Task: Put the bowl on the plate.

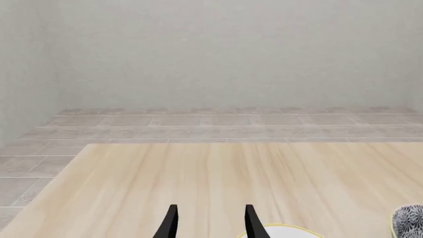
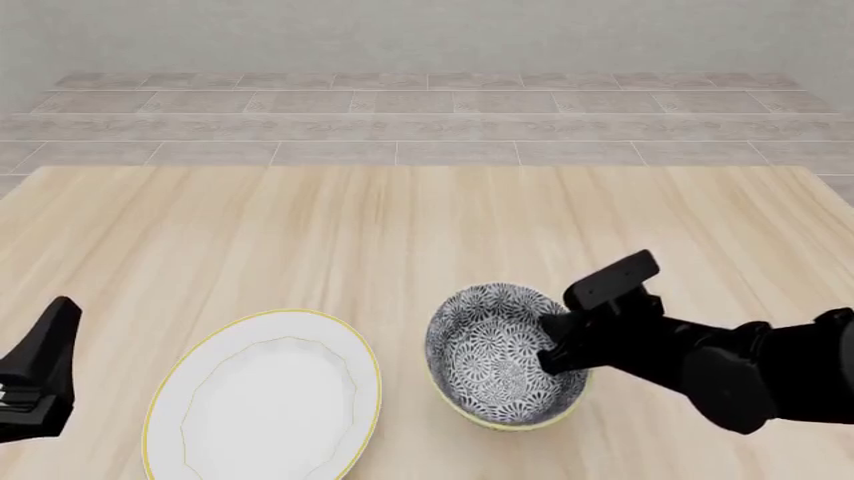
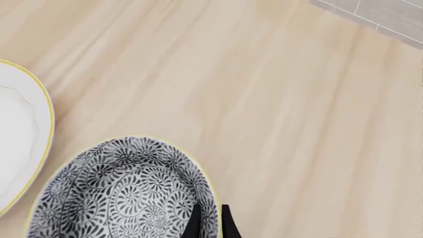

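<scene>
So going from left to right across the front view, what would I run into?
Left gripper → plate → bowl → right gripper, gripping the bowl's right-hand rim.

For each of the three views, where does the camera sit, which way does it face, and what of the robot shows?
Front: above and behind the arms, facing forward and down; right pincer on the black-and-white floral bowl, left pincer at the edge.
Left wrist: looks along its open fingers across the wooden table.
Right wrist: looks down its fingers straddling the bowl's rim.
All three show the flat white plate.
</scene>
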Robot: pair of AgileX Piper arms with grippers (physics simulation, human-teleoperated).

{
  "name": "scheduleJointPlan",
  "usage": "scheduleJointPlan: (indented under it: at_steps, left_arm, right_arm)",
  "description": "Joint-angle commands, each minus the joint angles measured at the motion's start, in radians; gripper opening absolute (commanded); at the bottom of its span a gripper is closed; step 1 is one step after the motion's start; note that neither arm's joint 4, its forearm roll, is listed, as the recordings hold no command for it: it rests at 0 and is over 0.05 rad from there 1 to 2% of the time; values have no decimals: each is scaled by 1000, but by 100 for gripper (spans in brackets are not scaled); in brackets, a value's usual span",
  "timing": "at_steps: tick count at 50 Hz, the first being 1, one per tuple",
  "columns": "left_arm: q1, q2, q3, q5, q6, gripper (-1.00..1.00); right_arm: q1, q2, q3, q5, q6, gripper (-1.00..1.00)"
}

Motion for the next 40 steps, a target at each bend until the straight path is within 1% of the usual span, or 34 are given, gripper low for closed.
scheduleJointPlan:
  at_steps: [1, 4, 6, 9, 11, 13, 14, 15, 17, 19, 20, 21, 22, 23, 25, 28, 29, 30, 33, 40]
  left_arm:
    - [1, 11, 0, -11, 1, 100]
    - [2, 9, 0, -10, 1, 100]
    - [2, 8, 0, -10, 1, 100]
    - [2, 12, 0, -14, 1, 100]
    - [1, 20, 0, -22, 1, 100]
    - [1, 22, 0, -24, 2, 100]
    - [1, 22, 0, -24, 2, 100]
    - [2, 22, 0, -25, 1, 100]
    - [2, 24, 0, -28, 2, 100]
    - [2, 23, -1, -28, 2, 100]
    - [2, 20, -1, -26, 2, 100]
    - [2, 17, -1, -23, 2, 100]
    - [3, 13, -1, -19, 2, 100]
    - [3, 4, -1, -11, 1, 100]
    - [4, -16, -2, 9, 1, 100]
    - [3, -30, -3, 24, 1, 100]
    - [3, -30, -3, 24, 1, 100]
    - [3, -42, -3, 36, 1, 100]
    - [3, -56, -4, 50, 0, 100]
    - [4, -91, -7, 86, 0, 100]
  right_arm:
    - [-15, -28, -12, 33, 17, -100]
    - [-17, -36, -16, 40, 25, -100]
    - [-8, -46, -23, 56, 55, -100]
    - [-5, -65, -26, 71, 69, -100]
    - [11, -91, -39, 99, 118, -100]
    - [13, -101, -48, 114, 137, -100]
    - [14, -101, -48, 114, 137, -100]
    - [28, -103, -58, 129, 170, -100]
    - [26, -113, -71, 147, 180, -100]
    - [46, -107, -81, 160, 211, -100]
    - [39, -117, -86, 169, 211, -100]
    - [50, -117, -89, 175, 239, -100]
    - [50, -116, -95, 182, 247, -100]
    - [31, -122, -101, 189, 228, -100]
    - [37, -120, -107, 198, 243, -100]
    - [32, -121, -113, 202, 239, -100]
    - [39, -124, -116, 209, 254, -100]
    - [38, -128, -119, 216, 254, -100]
    - [35, -135, -127, 229, 255, -100]
    - [16, -154, -142, 256, 234, -100]
